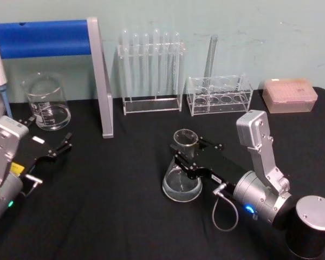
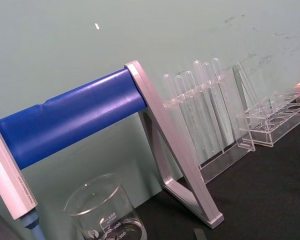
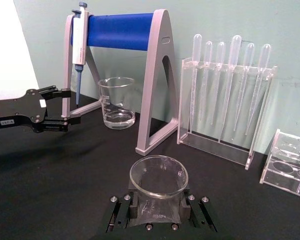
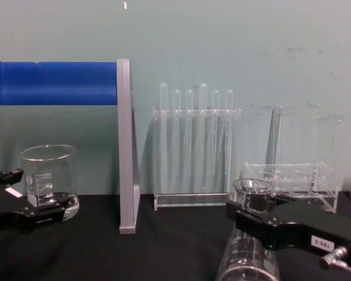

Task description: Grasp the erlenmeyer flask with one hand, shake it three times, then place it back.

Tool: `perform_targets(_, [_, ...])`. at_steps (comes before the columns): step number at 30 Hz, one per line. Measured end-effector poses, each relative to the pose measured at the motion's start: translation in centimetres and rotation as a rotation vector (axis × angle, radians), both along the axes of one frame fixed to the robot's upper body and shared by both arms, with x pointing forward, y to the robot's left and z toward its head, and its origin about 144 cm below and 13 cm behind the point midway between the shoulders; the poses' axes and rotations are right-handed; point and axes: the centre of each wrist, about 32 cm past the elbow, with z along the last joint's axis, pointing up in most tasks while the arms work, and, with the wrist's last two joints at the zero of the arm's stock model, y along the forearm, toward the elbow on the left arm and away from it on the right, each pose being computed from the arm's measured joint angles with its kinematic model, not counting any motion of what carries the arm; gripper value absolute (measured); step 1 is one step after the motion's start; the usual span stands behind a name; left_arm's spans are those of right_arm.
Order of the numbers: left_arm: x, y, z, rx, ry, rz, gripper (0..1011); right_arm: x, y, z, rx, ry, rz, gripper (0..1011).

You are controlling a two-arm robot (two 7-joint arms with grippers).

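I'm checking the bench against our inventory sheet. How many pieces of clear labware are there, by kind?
Erlenmeyer flask: 1
Beaker: 1
Clear racks: 2, the tall rack and the low rack
Round-topped tubes in the tall rack: 6
Long tube in the low rack: 1
Total: 11

one flask (image 1: 181, 179), one beaker (image 1: 46, 102), two racks (image 1: 151, 104)
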Motion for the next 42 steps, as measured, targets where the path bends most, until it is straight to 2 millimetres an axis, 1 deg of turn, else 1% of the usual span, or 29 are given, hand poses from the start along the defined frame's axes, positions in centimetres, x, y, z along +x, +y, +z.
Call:
perform_targets(26, [0.0, 0.0, 0.0, 0.0, 0.0, 0.0, 1001, -0.09, 0.02, -0.14, -0.001, 0.005, -0.002, 451])
perform_targets(28, [0.0, 0.0, 0.0, 0.0, 0.0, 0.0, 1001, -0.09, 0.01, -0.16, -0.003, 0.007, -0.003, 483])
perform_targets(29, [0.0, 0.0, 0.0, 0.0, 0.0, 0.0, 1001, -0.09, 0.0, -0.17, -0.004, 0.008, -0.002, 530])
perform_targets(30, [0.0, 0.0, 0.0, 0.0, 0.0, 0.0, 1001, -0.09, 0.0, -0.17, -0.004, 0.008, -0.003, 551])
perform_targets(32, [0.0, 0.0, 0.0, 0.0, 0.0, 0.0, 1001, -0.09, 0.0, -0.17, -0.003, 0.008, -0.003, 626])
perform_targets(33, [0.0, 0.0, 0.0, 0.0, 0.0, 0.0, 1001, -0.08, 0.0, -0.16, -0.003, 0.008, -0.003, 626])
perform_targets(36, [0.0, 0.0, 0.0, 0.0, 0.0, 0.0, 1001, -0.08, -0.01, -0.15, -0.003, 0.008, -0.003, 769])
perform_targets(37, [0.0, 0.0, 0.0, 0.0, 0.0, 0.0, 1001, -0.08, -0.01, -0.15, -0.003, 0.008, -0.003, 769])
perform_targets(38, [0.0, 0.0, 0.0, 0.0, 0.0, 0.0, 1001, -0.07, -0.01, -0.15, -0.003, 0.007, -0.003, 791])
perform_targets(41, [0.0, 0.0, 0.0, 0.0, 0.0, 0.0, 1001, -0.07, -0.01, -0.14, -0.003, 0.007, -0.003, 898])
perform_targets(42, [0.0, 0.0, 0.0, 0.0, 0.0, 0.0, 1001, -0.07, -0.01, -0.14, -0.003, 0.007, -0.003, 914])
